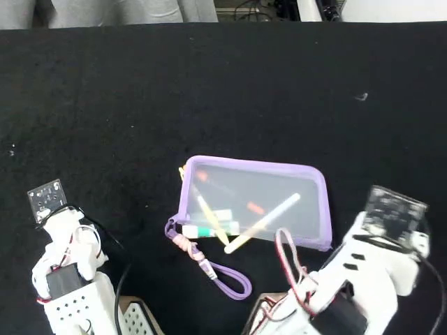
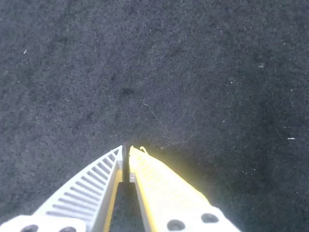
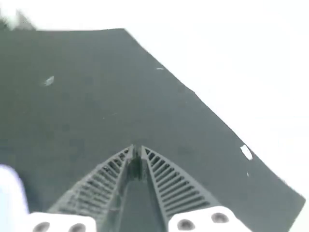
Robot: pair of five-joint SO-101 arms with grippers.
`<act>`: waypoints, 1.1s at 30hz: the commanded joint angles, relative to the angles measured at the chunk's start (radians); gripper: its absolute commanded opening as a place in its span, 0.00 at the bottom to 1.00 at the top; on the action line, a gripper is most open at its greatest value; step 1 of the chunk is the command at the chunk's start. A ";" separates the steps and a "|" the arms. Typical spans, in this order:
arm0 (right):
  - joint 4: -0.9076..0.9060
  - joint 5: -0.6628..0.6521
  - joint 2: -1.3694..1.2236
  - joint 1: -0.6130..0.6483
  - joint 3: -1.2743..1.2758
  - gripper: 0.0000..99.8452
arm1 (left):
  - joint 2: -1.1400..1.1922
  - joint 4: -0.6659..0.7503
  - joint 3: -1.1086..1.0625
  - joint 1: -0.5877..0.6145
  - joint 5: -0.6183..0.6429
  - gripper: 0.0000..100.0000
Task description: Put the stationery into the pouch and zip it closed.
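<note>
pouch [image 1: 255, 202] | between arms | apart from left gripper [image 2: 126, 151], right gripper [image 3: 136, 151]

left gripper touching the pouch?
Apart. High view: a stretch of black table lies between the left arm and the pouch. Left wrist view: the left gripper is shut, with just table at its tips.

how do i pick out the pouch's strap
On the black table, find the clear pouch with purple edging. From its lower left corner in the high view the strap trails out. It lies outside the pouch: a purple loop with a pink knot.
</note>
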State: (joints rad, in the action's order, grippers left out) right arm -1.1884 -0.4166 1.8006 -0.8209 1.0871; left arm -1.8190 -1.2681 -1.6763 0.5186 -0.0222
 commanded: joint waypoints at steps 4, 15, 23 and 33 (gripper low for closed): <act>-0.167 -0.138 -0.035 0.256 -0.117 0.02 | -0.002 -0.005 -0.024 0.007 0.009 0.03; -0.287 -0.137 -0.404 0.614 -0.392 0.19 | -0.002 -0.005 -0.024 0.007 0.009 0.03; -0.359 -0.048 -0.547 0.888 -0.547 0.19 | -0.002 -0.005 -0.024 0.007 0.009 0.03; -0.371 -0.037 -0.710 1.079 -0.555 0.19 | -0.002 -0.005 -0.024 0.007 0.009 0.03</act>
State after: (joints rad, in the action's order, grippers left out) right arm -1.5566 -0.4626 1.1515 0.1857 0.5762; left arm -1.8190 -1.2681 -1.6763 0.5186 -0.0222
